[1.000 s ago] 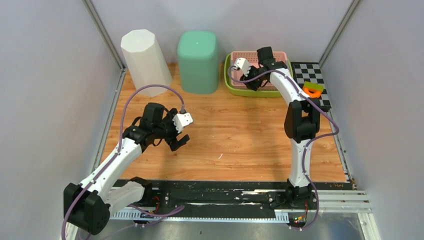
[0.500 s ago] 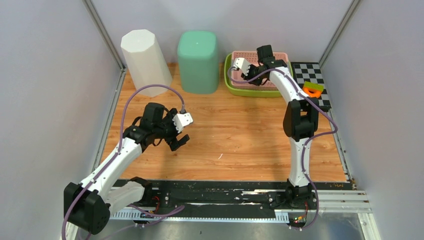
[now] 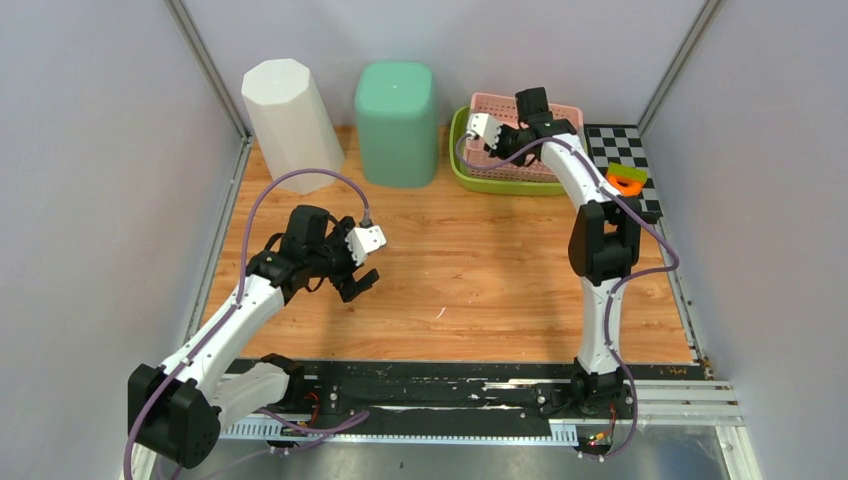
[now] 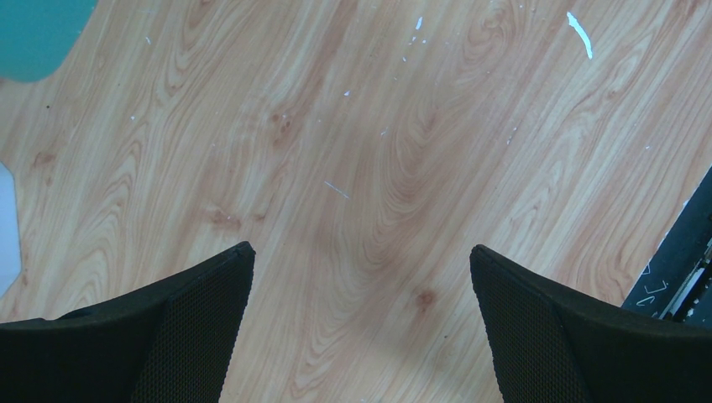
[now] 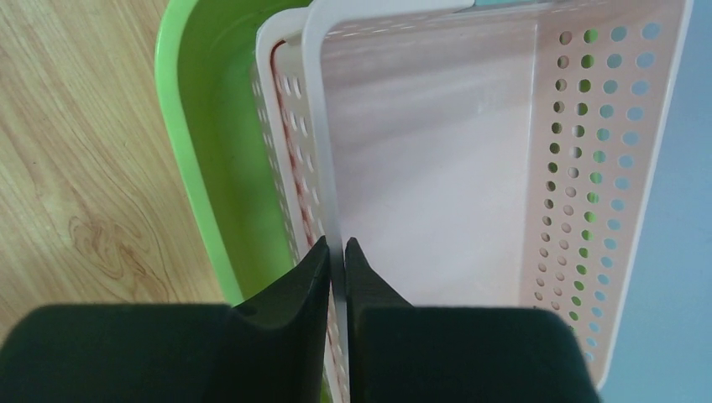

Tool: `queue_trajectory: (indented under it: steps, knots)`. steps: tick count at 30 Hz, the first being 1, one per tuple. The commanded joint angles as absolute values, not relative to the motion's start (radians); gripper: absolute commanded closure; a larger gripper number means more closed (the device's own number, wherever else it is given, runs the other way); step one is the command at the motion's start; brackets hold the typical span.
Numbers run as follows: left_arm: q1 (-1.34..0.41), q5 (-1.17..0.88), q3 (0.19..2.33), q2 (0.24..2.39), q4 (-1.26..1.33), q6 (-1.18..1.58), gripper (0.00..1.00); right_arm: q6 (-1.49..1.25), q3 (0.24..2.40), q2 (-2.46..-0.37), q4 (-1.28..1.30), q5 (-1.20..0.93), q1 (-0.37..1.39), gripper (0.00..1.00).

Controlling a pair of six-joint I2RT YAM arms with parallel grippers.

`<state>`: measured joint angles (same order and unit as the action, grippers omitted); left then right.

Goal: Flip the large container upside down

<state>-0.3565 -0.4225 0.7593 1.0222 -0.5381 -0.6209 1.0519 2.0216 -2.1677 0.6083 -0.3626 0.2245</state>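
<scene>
Pinching pink basket (image 5: 437,168) rim, right pincer (image 5: 337,248)

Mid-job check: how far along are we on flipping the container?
Done: the right gripper is shut on the rim of the pink basket, which sits in the green tray. In hand: that pinch only; the basket's opening faces upward, so no turn yet. To do: lift it out, rotate it, set it down inverted. The left gripper hangs open over the table, uninvolved.

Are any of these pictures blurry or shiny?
Top external view: sharp, even light, faint shadows. Left wrist view: table's wood grain crisp, left gripper dark at the bottom. Right wrist view: pink basket's floor has a pale sheen; right gripper close and slightly soft.
</scene>
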Motion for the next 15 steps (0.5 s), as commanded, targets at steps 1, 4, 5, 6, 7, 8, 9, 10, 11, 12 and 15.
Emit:
queue_trajectory:
  steps: [1,4,5,6,7,8,9,10,11,12,15]
  knots:
    - [-0.349,-0.425,0.758,1.019,-0.525,-0.627,0.0,1.077,1.997,-2.075,0.566,-0.342,0.224,0.97]
    - [-0.349,-0.425,0.758,1.014,-0.526,-0.627,0.0,1.089,1.986,-2.048,0.555,-0.327,0.231,0.97]
    - [-0.348,-0.425,0.758,1.013,-0.528,-0.627,0.0,1.091,1.982,-2.039,0.549,-0.322,0.232,0.97]
    - [-0.348,-0.425,0.758,1.01,-0.526,-0.627,0.0,1.092,1.977,-2.03,0.544,-0.318,0.234,0.97]
    - [-0.349,-0.426,0.758,1.009,-0.527,-0.627,0.0,1.094,1.973,-2.021,0.541,-0.315,0.235,0.97]
    - [-0.348,-0.426,0.758,1.009,-0.527,-0.627,0.0,1.096,1.969,-2.011,0.537,-0.314,0.236,0.97]
    - [-0.348,-0.428,0.758,1.008,-0.526,-0.627,0.0,1.098,1.964,-2.001,0.537,-0.313,0.237,0.98]
    - [-0.348,-0.429,0.758,1.008,-0.527,-0.627,0.0,1.1,1.959,-1.991,0.535,-0.312,0.239,0.98]
    - [-0.348,-0.428,0.758,1.007,-0.527,-0.627,0.0,1.102,1.952,-1.981,0.533,-0.31,0.239,0.98]
    - [-0.348,-0.429,0.758,1.008,-0.527,-0.627,0.0,1.105,1.946,-1.969,0.529,-0.31,0.24,0.97]
    - [-0.347,-0.431,0.759,1.008,-0.529,-0.627,0.0,1.113,1.924,-1.935,0.517,-0.304,0.242,0.97]
